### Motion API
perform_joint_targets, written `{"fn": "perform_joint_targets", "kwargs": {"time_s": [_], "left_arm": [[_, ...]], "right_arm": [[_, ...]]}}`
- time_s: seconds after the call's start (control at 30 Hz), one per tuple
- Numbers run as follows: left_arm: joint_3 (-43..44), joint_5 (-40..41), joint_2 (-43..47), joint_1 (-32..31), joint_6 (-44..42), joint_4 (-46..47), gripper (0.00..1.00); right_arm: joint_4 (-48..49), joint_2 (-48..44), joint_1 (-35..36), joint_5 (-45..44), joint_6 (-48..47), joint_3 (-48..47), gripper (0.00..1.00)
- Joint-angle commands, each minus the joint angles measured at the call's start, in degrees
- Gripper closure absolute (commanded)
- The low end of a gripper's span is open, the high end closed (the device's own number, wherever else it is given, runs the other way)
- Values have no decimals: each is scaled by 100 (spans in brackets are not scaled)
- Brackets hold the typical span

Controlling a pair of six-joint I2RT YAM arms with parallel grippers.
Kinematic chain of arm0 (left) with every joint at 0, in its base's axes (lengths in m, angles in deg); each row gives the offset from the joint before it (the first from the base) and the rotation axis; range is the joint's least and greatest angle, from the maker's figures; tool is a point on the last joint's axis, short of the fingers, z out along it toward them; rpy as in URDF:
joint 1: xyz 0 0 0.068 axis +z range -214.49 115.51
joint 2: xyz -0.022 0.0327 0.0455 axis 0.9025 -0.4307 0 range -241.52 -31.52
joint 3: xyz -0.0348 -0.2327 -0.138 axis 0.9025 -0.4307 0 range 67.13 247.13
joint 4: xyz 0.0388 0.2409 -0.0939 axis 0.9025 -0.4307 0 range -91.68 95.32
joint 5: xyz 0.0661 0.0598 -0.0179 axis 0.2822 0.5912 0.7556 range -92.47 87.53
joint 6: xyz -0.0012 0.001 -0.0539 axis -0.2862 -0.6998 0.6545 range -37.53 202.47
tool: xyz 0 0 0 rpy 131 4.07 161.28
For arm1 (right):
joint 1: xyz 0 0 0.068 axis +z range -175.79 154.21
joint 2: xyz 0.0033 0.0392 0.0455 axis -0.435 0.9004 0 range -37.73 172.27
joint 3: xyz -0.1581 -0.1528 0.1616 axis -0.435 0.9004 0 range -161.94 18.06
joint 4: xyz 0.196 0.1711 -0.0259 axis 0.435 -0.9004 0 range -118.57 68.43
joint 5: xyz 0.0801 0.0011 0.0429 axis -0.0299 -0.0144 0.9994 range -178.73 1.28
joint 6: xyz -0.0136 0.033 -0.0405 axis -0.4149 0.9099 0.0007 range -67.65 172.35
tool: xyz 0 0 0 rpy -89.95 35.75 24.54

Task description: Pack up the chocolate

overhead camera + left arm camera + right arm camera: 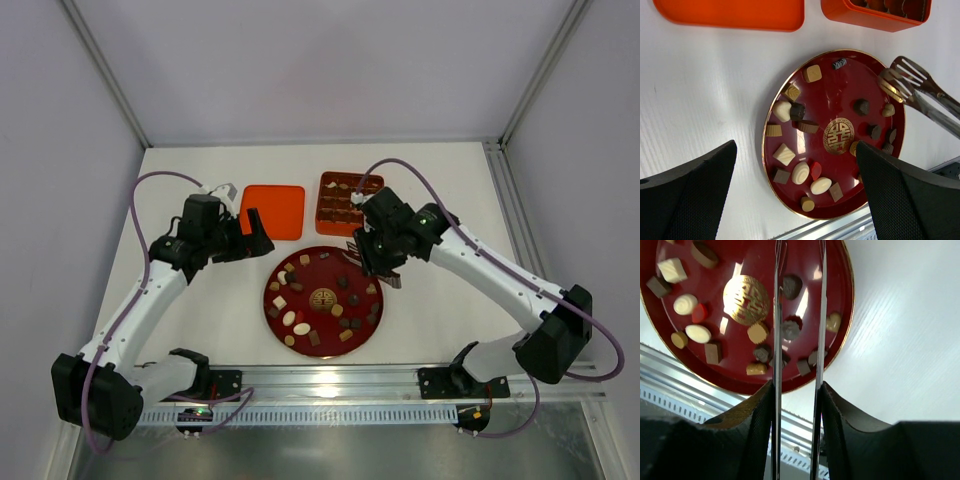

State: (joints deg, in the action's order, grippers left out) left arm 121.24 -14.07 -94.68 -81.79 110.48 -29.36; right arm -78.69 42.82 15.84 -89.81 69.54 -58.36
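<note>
Chocolate (300,328) in dark brown, tan and cream lies scattered over a dark red plate (322,272) at the table's near centre, ringing its gold emblem (322,297). More pieces sit in the compartments of an orange tray (320,205) at the plate's 1 o'clock. A flat orange lid (272,211) lies at 11 o'clock, beside the tray and apart from it.

The right gripper (375,258) is clamped on a pair of metal tongs (777,340). Their two arms stand apart and reach over the plate's rim near 2 o'clock in the overhead view. The left wrist view shows the slotted tips with nothing between them. The right wrist view shows dark pieces on the plate under the gap between the arms; the tips are cut off at the top of that frame.

The left gripper (256,238) hangs above the table at the plate's 10 o'clock, fingers spread wide and holding nothing. Its camera looks down on the plate and the near edges of lid and tray.
</note>
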Motion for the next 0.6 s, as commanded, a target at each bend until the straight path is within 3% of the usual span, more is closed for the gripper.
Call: {"fn": "perform_joint_targets", "kwargs": {"time_s": [0.0, 0.57], "left_arm": [[170, -62, 40, -28, -85, 40, 0], [170, -89, 5, -28, -76, 40, 0]], "right_arm": [[-159, -444, 109, -68, 240, 268, 56], [-80, -409, 557, 38, 478, 725, 55]]}}
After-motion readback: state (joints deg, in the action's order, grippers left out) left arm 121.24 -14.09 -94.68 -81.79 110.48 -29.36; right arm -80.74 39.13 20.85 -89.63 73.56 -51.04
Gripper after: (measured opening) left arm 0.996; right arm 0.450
